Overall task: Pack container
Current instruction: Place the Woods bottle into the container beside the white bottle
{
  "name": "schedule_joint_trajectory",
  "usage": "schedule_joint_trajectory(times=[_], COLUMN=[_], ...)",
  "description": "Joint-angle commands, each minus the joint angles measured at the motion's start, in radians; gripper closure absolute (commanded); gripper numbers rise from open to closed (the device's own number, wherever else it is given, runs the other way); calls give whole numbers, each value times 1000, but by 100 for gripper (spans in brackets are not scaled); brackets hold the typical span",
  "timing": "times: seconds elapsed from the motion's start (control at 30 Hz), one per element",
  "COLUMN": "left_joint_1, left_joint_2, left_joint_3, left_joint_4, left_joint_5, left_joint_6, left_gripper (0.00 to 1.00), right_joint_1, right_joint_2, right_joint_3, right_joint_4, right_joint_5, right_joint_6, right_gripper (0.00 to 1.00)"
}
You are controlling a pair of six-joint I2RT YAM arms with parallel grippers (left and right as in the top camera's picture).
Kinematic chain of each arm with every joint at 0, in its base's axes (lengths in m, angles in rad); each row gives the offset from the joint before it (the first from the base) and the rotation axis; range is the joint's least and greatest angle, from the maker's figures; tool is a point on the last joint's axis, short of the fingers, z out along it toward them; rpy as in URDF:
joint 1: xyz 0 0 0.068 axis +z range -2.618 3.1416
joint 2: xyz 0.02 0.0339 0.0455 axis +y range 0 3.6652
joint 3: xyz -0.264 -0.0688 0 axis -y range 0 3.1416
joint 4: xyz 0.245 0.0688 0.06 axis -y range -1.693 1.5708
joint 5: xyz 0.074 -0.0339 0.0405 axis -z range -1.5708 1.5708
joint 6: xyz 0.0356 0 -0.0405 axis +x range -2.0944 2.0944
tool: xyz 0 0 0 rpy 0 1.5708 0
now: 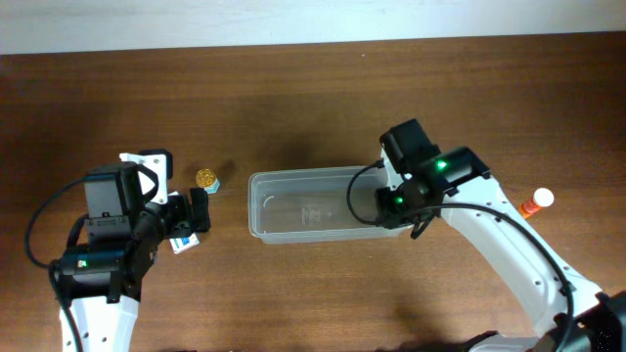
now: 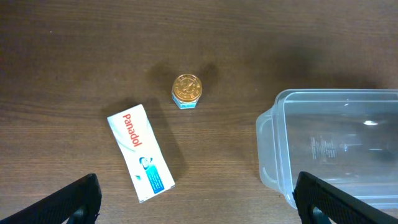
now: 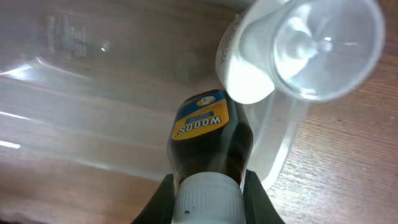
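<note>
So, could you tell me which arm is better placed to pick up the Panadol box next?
Left. The left gripper, open, hovers above the Panadol box, whereas the right gripper is shut on the dark bottle at the container's far end.

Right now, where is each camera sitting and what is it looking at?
Overhead: above the table, looking straight down; both arms, left pincer, right pincer, container show.
Left wrist: on the left arm, looking down at Panadol box and gold-lidded jar; open fingertips show.
Right wrist: on the right arm, looking at the brown bottle its fingers grip.
All three see the container.
</note>
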Motion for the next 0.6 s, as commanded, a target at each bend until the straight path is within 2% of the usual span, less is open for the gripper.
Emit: schedule_joint_trajectory(times=[0.0, 0.03, 0.1, 0.13, 0.4, 0.57], left_joint_1=[3, 3, 3, 3, 3, 3], left_joint_2=[1, 1, 0, 0, 1, 0], left_joint_3=[21, 21, 21, 21, 21, 21], left_joint_4=[3, 2, 2, 2, 2, 2], left_joint_5=[14, 14, 14, 14, 14, 14], left_joint_6=[-6, -6, -6, -7, -6, -6], left_gripper=[1, 0, 1, 1, 1, 1], right_joint_1=[-3, -3, -3, -3, -3, -3], right_joint_2=[14, 19, 25, 25, 24, 5], right_joint_3=[-9, -9, -9, -9, 3, 93], right_joint_4=[19, 24, 35, 39, 46, -4], right_joint_5=[5, 5, 5, 5, 6, 41], right_joint_6=[13, 13, 13, 13, 13, 29], right_gripper=[90, 89, 62, 58, 57, 56])
